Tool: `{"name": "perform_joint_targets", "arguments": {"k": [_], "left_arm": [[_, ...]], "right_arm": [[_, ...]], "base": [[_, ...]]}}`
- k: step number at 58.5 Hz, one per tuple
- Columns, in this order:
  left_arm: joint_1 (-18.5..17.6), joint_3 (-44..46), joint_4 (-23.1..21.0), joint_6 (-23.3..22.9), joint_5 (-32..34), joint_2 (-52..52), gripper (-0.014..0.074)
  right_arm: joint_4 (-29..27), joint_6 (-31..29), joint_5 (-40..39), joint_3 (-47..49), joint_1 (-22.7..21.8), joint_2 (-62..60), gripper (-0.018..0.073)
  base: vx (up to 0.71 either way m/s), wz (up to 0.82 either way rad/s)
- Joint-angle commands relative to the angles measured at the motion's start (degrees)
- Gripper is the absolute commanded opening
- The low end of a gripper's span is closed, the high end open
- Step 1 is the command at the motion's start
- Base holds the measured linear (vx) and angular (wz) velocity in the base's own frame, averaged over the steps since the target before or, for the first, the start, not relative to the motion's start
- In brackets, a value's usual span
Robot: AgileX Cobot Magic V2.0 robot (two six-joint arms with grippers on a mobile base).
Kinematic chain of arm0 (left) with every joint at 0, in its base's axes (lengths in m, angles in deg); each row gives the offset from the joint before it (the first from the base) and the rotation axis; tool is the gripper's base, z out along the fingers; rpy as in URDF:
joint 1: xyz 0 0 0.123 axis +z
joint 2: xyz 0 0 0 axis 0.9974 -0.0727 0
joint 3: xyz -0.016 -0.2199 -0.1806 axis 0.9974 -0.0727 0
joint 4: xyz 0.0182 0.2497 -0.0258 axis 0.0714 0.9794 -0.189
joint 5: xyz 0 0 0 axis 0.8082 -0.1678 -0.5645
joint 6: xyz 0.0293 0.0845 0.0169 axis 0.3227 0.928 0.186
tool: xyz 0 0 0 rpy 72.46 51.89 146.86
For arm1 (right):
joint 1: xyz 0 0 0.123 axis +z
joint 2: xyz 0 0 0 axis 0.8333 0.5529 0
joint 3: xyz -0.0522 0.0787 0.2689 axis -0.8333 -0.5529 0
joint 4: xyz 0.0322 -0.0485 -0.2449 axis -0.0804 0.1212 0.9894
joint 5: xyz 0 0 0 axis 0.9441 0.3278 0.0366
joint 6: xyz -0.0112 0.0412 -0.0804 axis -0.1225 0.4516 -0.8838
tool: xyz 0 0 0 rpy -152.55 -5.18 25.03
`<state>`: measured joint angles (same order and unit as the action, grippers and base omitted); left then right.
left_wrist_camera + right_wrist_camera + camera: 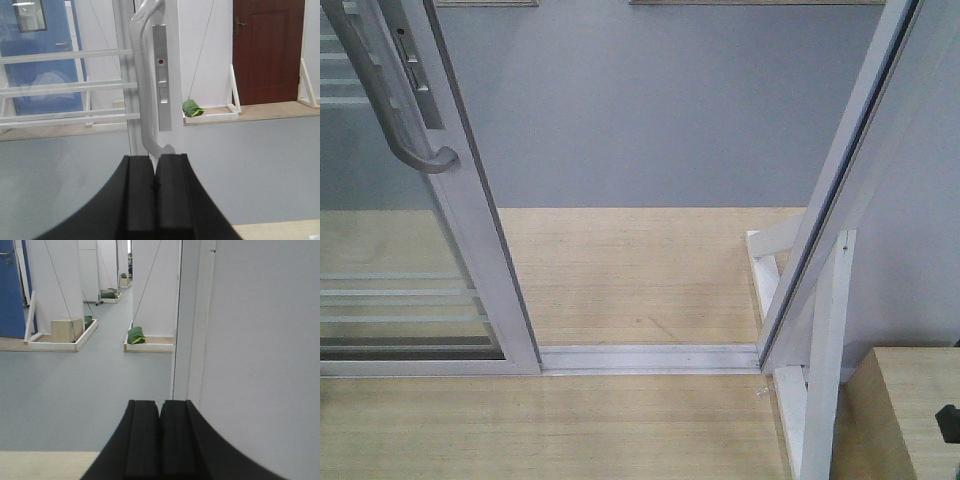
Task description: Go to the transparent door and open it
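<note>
While I am facing the doorway, the transparent door (410, 260) is standing at my left — slid aside, its grey pull handle (145, 90) just ahead of my left end effector (155, 187), whose pads are pressing together. My right end effector (160, 432) is likewise pressed together — holding nothing.

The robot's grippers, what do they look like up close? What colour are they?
Both are plain black. The left gripper and the right gripper each have two flat, blocky fingers side by side, with a matte, rubbery-looking surface. Below the fingers, each body widens out in a smooth curve. No cables, stickers or markings show on either one.
</note>
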<state>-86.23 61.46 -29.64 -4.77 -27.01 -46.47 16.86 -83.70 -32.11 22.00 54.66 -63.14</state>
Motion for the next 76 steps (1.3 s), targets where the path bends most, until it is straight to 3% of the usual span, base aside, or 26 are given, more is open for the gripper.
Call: {"name": "perform_joint_targets", "arguments": {"k": [1, 7, 76], "left_arm": [[-0.2, -1.8, -0.5, -0.1, 4.4, 0.7, -0.0007], [-0.2, -1.8, -0.5, -0.1, 4.3, 0.7, -0.0007], [-0.2, -1.8, -0.5, -0.1, 4.4, 0.7, -0.0007]], "right_arm": [[-1.1, -1.5, -3.3, -0.8, -0.5, -1.0, -0.0006], [-3.3, -1.0, -3.0, -0.8, -0.3, -1.2, -0.0006], [-3.3, -1.0, -3.0, -0.7, -0.3, -1.1, -0.0006]], "base": [[0.0, 0.0], [0.0, 0.0], [0.0, 0.0]]}}
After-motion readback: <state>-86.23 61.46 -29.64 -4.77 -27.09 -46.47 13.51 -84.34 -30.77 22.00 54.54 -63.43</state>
